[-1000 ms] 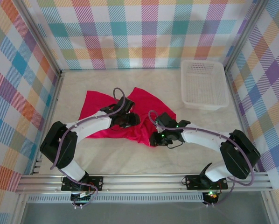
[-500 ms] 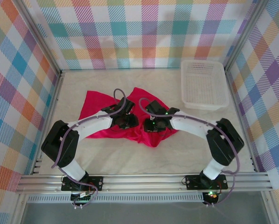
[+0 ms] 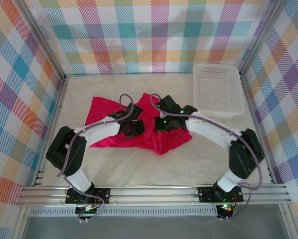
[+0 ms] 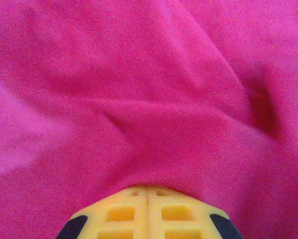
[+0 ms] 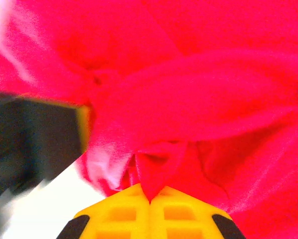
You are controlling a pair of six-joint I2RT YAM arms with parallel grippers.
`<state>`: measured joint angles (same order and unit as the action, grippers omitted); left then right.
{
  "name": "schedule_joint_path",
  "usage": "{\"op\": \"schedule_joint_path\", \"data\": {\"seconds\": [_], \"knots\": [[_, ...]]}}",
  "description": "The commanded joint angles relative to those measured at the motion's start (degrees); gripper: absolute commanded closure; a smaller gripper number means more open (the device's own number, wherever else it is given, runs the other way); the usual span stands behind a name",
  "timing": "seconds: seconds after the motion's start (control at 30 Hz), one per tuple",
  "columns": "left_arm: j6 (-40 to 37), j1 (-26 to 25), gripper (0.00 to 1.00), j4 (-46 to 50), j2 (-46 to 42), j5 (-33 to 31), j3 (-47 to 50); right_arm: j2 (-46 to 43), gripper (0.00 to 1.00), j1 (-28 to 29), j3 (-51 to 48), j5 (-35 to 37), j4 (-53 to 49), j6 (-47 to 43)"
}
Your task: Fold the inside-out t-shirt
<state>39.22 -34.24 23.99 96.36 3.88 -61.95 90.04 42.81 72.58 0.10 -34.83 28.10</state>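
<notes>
The crimson-red soft-fabric short-sleeved t-shirt (image 3: 101,112) lies rumpled on the pale counter (image 3: 139,164), not yet flattened. One broad flap spreads away beyond the left hand (image 3: 134,128). A bunched lump sits under and just to the near side of the right hand (image 3: 161,124). The two hands are near each other over the middle of the cloth, almost knuckle to knuckle.

On the left wrist camera the yellow pads (image 4: 121,214) are pressed together, with fabric running straight off their tips and creases fanning forward from them. I take that hand to be pinching the t-shirt. On the right wrist camera the pinch is plainer. A narrow tuck of red cloth disappears into the seam between the closed pads (image 5: 181,214), and folds are heaped up ahead of the fingertips. A dark blurred shape to the left of that hand is too smeared to name.

This looks like the early straightening step: both hands have a grip near the centre, and no fold has been made. Next, I'd judge, the hands need to draw apart while lifted, so the cloth spreads flat without dragging the lump along. The white plastic lattice basket (image 3: 220,112) sits well off to the right hand's outer side, untouched.
</notes>
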Motion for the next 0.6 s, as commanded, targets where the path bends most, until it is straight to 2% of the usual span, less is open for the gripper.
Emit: {"op": "schedule_joint_path", "data": {"seconds": [0.0,0.23,0.43,0.47,0.57], "knots": [[-1.0,2.4,1.00,3.9,2.1,-2.4,-4.6,-8.7,1.00,-0.3,3.6,-1.3,-5.5,-3.3],[-2.4,5.1,1.00,7.0,1.1,-4.2,-7.0,-19.9,1.00,-4.5,-0.1,-4.3,-5.8,-2.1],[-3.9,4.7,1.00,4.0,-5.4,-1.5,-3.0,-16.9,1.00,-10.2,-14.0,-10.9,4.0,-0.1],[-4.6,4.2,0.97,2.5,-7.0,-0.2,-1.8,-15.5,1.00,-10.8,-16.0,-11.9,5.8,0.1],[-6.2,1.2,0.76,-1.7,-11.4,3.4,1.6,-12.5,1.00,-11.6,-18.9,-14.3,9.1,0.8]]}}
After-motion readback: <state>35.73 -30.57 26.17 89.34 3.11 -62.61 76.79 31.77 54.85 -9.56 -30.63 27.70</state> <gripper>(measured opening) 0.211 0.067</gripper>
